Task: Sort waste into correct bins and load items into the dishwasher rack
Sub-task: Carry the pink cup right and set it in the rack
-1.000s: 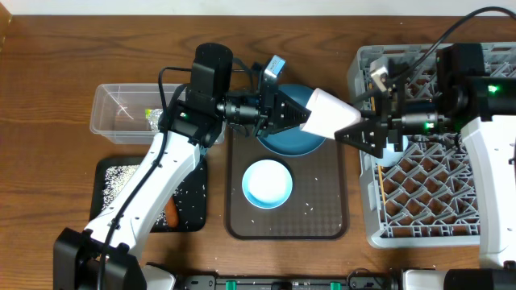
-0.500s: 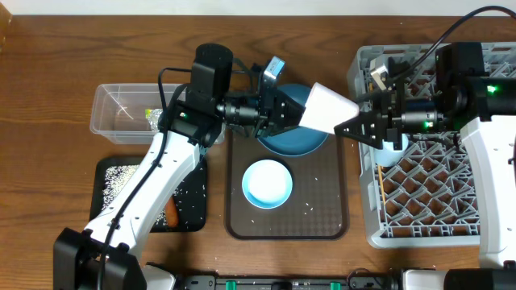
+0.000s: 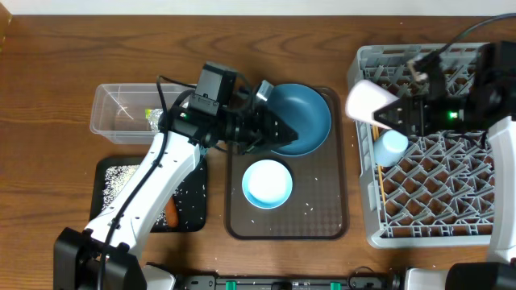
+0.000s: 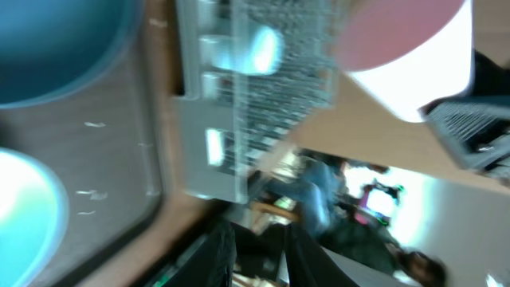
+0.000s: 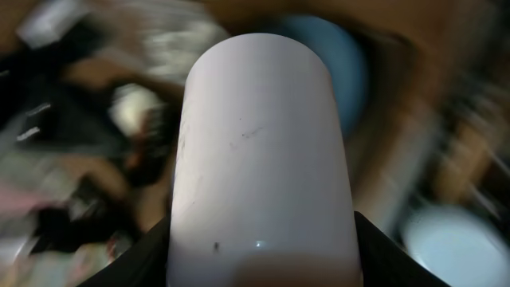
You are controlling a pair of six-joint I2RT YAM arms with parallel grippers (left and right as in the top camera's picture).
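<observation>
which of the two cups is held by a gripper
The pink cup, clamped in the right gripper; the light-blue cup sits in the rack.

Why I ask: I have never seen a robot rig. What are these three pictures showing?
Two robot arms work at a table. One picture looks down from above; the other two come from a camera on each wrist, and both are blurred. The right gripper holds a small pink cup over the edge of the grey dishwasher rack, where a light-blue cup sits. The left gripper, holding nothing, hangs by the dark-blue dish on the brown tray, near a white-and-pale-blue bowl. At left, a clear tub holds a foil wrapper; a black tray holds rice and a carrot.
</observation>
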